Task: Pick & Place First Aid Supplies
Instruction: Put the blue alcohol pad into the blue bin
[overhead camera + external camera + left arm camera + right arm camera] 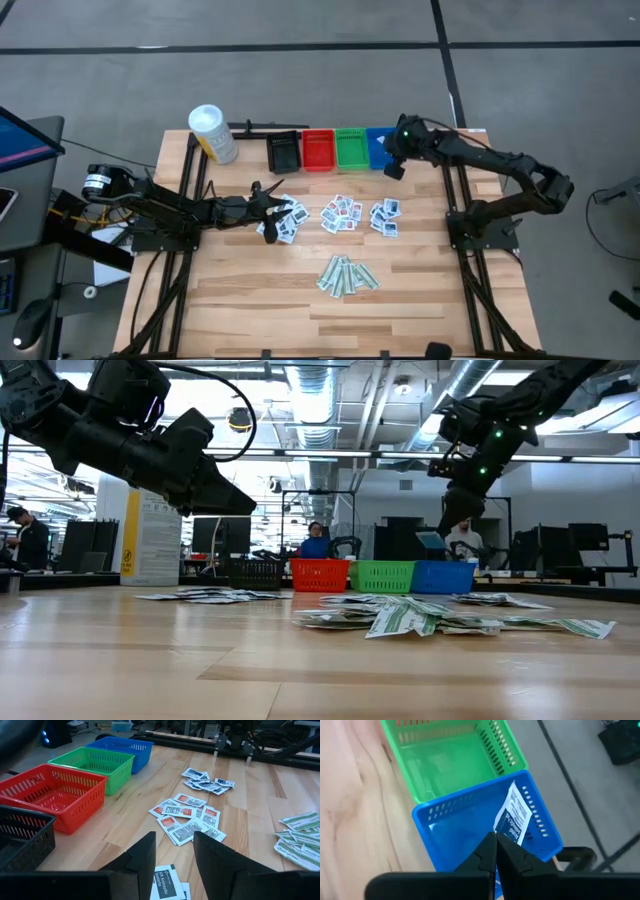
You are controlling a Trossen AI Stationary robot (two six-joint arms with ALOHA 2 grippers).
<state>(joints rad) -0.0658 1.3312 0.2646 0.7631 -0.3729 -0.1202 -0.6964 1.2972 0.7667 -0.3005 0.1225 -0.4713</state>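
Note:
Four groups of packets lie flat on the table: white ones with dark print (285, 222), red print (342, 213) and blue print (385, 217), and pale-green strips (347, 275). My left gripper (272, 200) is open and hovers above the dark-print packets (165, 881), clear of the table in the low view (240, 503). My right gripper (496, 839) is over the blue bin (470, 827) and is shut on one white packet with blue print (514, 816). My right gripper pinches the blue-print packet by its near edge (503, 834) between its two fingers, coming slanting from above. The rest of the packet sticks out past the fingertips, lifted clear over the inside of the blue bin.
Black (284, 152), red (318, 150), green (351, 148) and blue (377, 146) bins stand in a row at the table's far edge. A white canister with a yellow label (213, 133) stands at the far left. Bare wood lies toward the near edge. People show in the room behind.

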